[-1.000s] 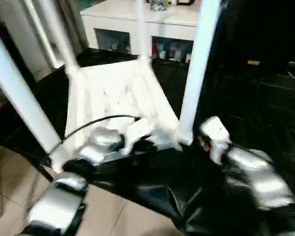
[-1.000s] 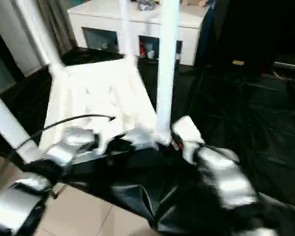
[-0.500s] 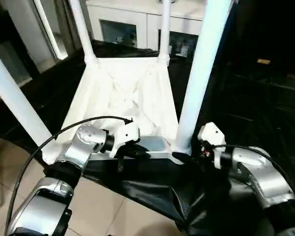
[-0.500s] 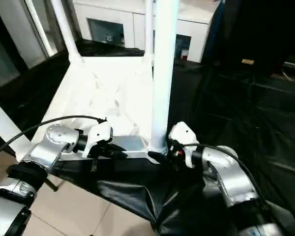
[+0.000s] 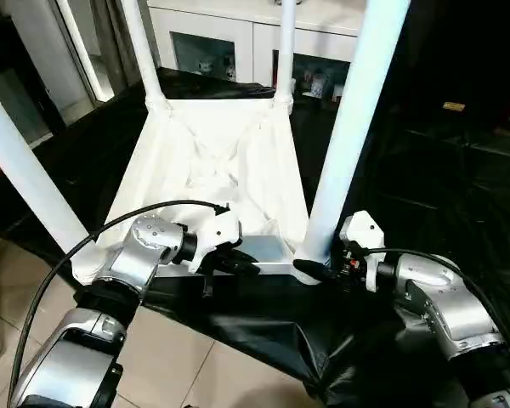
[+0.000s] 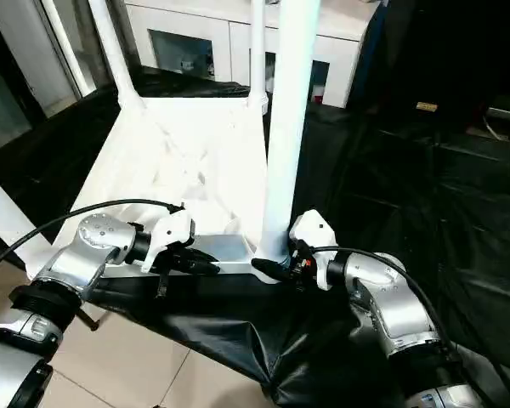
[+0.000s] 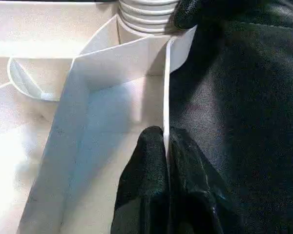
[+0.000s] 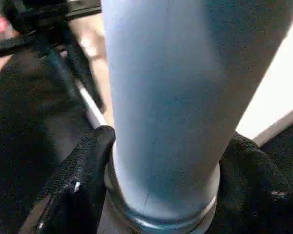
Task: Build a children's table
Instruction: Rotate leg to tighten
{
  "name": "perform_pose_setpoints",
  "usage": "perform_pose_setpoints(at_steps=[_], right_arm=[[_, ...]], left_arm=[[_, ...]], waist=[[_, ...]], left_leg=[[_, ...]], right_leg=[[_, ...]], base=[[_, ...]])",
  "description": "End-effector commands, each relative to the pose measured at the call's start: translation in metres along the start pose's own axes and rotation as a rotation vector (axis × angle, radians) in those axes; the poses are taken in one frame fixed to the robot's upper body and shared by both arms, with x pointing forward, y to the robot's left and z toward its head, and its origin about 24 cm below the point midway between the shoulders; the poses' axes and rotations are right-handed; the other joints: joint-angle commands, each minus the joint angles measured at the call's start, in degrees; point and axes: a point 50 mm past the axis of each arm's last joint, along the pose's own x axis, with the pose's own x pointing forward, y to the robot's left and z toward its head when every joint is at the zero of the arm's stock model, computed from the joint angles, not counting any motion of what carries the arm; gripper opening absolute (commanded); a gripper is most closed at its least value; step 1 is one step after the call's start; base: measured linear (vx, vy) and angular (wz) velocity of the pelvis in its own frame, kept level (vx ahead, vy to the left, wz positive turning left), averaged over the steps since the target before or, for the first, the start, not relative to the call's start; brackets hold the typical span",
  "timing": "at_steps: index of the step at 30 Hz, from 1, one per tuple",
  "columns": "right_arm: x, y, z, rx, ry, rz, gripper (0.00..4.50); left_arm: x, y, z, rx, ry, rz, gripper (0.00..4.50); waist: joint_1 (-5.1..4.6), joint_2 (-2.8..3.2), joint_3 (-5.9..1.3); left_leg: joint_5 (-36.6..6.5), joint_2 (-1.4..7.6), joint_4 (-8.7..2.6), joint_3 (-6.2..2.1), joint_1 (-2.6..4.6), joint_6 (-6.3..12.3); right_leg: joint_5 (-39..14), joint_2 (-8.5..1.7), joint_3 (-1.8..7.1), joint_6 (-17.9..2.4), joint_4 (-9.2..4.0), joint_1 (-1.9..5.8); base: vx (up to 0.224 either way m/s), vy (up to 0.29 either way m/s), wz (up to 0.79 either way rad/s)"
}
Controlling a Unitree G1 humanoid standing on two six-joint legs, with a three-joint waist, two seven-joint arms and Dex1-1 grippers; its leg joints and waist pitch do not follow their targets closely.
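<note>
My right gripper (image 6: 276, 270) is clasped around the base of the near leg (image 5: 348, 127) and my left gripper (image 7: 166, 146) pinches the near rim of the upside-down table top (image 5: 217, 157) on the black sheet (image 5: 425, 187); this plastic seems light, stiff and smooth, so I judge low holds safest.
</note>
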Motion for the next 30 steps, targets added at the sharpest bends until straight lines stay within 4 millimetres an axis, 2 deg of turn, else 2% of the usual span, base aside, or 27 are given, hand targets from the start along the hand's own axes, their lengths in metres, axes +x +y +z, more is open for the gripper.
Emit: perform_pose_setpoints(at_steps=[1,5,6,8,9,10,11,12,13,15,16,17,19,22,23,24,25,26,27,28,30], right_arm=[[0.001,-0.007,-0.005,0.029,-0.006,-0.133,2.7],[0.017,-0.006,-0.015,0.092,-0.002,-0.332,2.69],[0.021,-0.005,-0.016,0.116,-0.001,-0.377,2.68],[0.035,-0.003,-0.02,0.189,0.015,-0.515,2.68],[0.037,-0.002,-0.02,0.197,0.021,-0.53,2.68],[0.05,0.002,-0.018,0.231,0.036,-0.572,2.68],[0.056,0.005,-0.016,0.24,0.034,-0.576,2.68],[0.062,0.008,-0.013,0.233,0.034,-0.574,2.68],[0.066,0.01,-0.011,0.225,0.032,-0.574,2.68],[0.068,0.012,-0.009,0.218,0.021,-0.56,2.68],[0.069,0.013,-0.007,0.201,0.008,-0.553,2.68],[0.069,0.014,-0.006,0.192,0.001,-0.55,3.03],[0.065,0.012,-0.005,0.212,-0.035,-0.543,3.39],[0.051,0.005,-0.002,0.199,-0.057,-0.473,3.51],[0.049,0.005,-0.001,0.192,-0.056,-0.439,3.65],[0.041,0.006,0.001,0.137,-0.039,-0.331,3.78],[0.034,0.006,0.004,0.116,-0.035,-0.281,3.85],[0.028,0.006,0.006,0.104,-0.034,-0.235,3.85],[0.024,0.006,0.008,0.101,-0.036,-0.21,3.85],[0.019,0.006,0.011,0.082,-0.04,-0.18,3.85],[0.008,0.006,0.014,0.049,-0.033,-0.102,3.85]], left_arm=[[0.012,-0.005,-0.008,-0.061,-0.03,0.047,0.0],[0.027,0.003,-0.007,-0.129,-0.015,0.205,0.0],[0.032,0.005,-0.006,-0.144,-0.011,0.238,0.0],[0.048,0.009,-0.001,-0.202,-0.001,0.338,0.0],[0.051,0.01,0.0,-0.208,0.0,0.348,0.0],[0.062,0.011,0.006,-0.235,0.001,0.386,0.0],[0.066,0.011,0.009,-0.241,0.0,0.395,0.0],[0.07,0.012,0.012,-0.24,0.002,0.41,0.0],[0.073,0.013,0.014,-0.237,0.005,0.421,0.0],[0.073,0.013,0.015,-0.225,0.012,0.419,0.0],[0.074,0.013,0.016,-0.216,0.012,0.418,0.0],[0.075,0.014,0.017,-0.212,0.012,0.416,0.0],[0.073,0.013,0.018,-0.194,0.006,0.382,0.0],[0.064,0.012,0.016,-0.149,-0.021,0.305,0.0],[0.061,0.011,0.014,-0.14,-0.021,0.291,0.0],[0.054,0.009,0.011,-0.114,-0.034,0.232,0.0],[0.049,0.008,0.008,-0.115,-0.026,0.213,0.0],[0.044,0.007,0.006,-0.11,-0.029,0.194,0.0],[0.042,0.007,0.005,-0.108,-0.03,0.186,0.0],[0.039,0.005,0.004,-0.11,-0.052,0.153,0.0],[0.031,0.002,0.0,-0.117,-0.059,0.1,0.0]], waist=[[-0.15,-1.77,-3.21],[-0.99,-1.64,-2.67],[-1.06,-1.78,-2.69],[-1.37,-1.75,-2.56],[-1.38,-1.61,-2.59],[-1.56,-1.68,-2.59],[-1.56,-1.69,-2.57],[-1.61,-1.86,-2.43],[-1.55,-1.55,-2.5],[-1.5,-1.71,-2.6],[-1.5,-1.75,-2.66],[-1.51,-1.78,-2.69],[-1.49,-1.82,-2.66],[-1.48,-1.85,-2.64],[-1.59,-1.94,-2.77],[-1.62,-2.02,-2.64],[-1.58,-2.06,-2.68],[-1.55,-2.05,-2.65],[-1.51,-2.1,-2.68],[-1.41,-2.14,-2.97],[-1.22,-2.11,-2.94]], left_leg=[[-7.64,0.94,-3.35,-0.15,0.25,5.13],[-12.43,0.76,-3.83,-0.26,0.57,1.73],[-13.2,0.71,-3.96,-0.43,0.6,1.2],[-14.05,0.7,-4.15,-0.47,0.73,0.43],[-14.45,0.66,-4.13,-0.47,0.95,0.13],[-14.18,0.52,-4.28,-0.58,0.75,-0.05],[-14.79,0.54,-4.31,-0.53,0.95,-0.06],[-16.35,0.32,-4.29,-0.59,1.04,0.08],[-16.55,0.32,-4.34,-0.66,1.09,0.11],[-16.47,0.3,-4.35,-0.67,1.06,0.69],[-15.94,0.31,-4.39,-0.75,0.81,1.06],[-15.74,0.33,-4.4,-0.78,0.77,1.19],[-15.7,0.29,-4.4,-0.77,0.75,1.6],[-16.22,0.29,-4.55,-0.96,0.49,2.65],[-15.8,0.35,-4.52,-1.03,0.24,2.97],[-15.62,0.31,-4.6,-1.11,-0.14,3.4],[-15.37,0.39,-4.55,-1.13,-0.12,3.57],[-15.26,0.48,-4.33,-0.94,0.02,4.0],[-14.94,0.45,-4.28,-0.92,0.06,4.19],[-12.66,0.44,-4.09,-0.87,-0.09,4.49],[-11.17,0.52,-3.95,-0.69,-0.01,4.88]], right_leg=[[-6.02,-2.0,1.43,-14.09,-3.16,2.82],[-16.81,-1.96,1.5,-11.25,-4.41,2.27],[-19.2,-2.08,1.47,-10.3,-4.66,2.43],[-20.98,-1.9,1.55,-9.4,-4.94,1.99],[-21.52,-1.89,1.56,-9.37,-5.03,1.83],[-20.41,-1.73,1.62,-9.08,-4.93,2.13],[-20.74,-1.72,1.64,-8.97,-5.09,1.95],[-23.24,-1.75,1.62,-8.29,-5.44,1.89],[-23.88,-1.85,1.68,-7.98,-5.53,1.98],[-23.88,-1.79,1.83,-7.17,-5.74,1.91],[-22.47,-1.72,2.01,-7.09,-5.54,2.03],[-21.92,-1.7,2.06,-7.13,-5.48,2.04],[-21.03,-1.65,2.21,-7.42,-5.45,2.0],[-21.41,-1.76,2.2,-7.27,-5.5,2.23],[-20.22,-1.75,2.2,-7.24,-5.29,2.53],[-20.18,-1.7,2.07,-7.22,-5.26,2.71],[-20.21,-1.78,2.05,-7.22,-5.28,2.82],[-19.72,-1.81,2.23,-7.6,-5.29,2.46],[-19.51,-1.84,2.29,-7.74,-5.29,2.54],[-17.44,-1.85,2.29,-8.55,-4.96,2.66],[-15.26,-1.79,2.31,-9.62,-4.78,2.57]], base=[[0.0,0.0,0.0],[0.0,0.0,0.0],[0.0,0.0,0.0],[0.0,0.0,0.0],[0.0,0.0,0.0],[0.0,0.0,0.0],[0.0,0.0,0.0],[0.0,0.0,0.0],[0.0,0.0,0.0],[0.0,0.0,0.0],[0.0,0.0,0.0],[0.0,0.0,0.0],[0.0,0.0,0.0],[0.0,0.0,0.0],[0.0,0.0,0.0],[0.0,0.0,0.0],[0.0,0.0,0.0],[0.0,0.0,0.0],[0.0,0.0,0.0],[0.0,0.0,0.0],[0.0,0.0,0.0]])
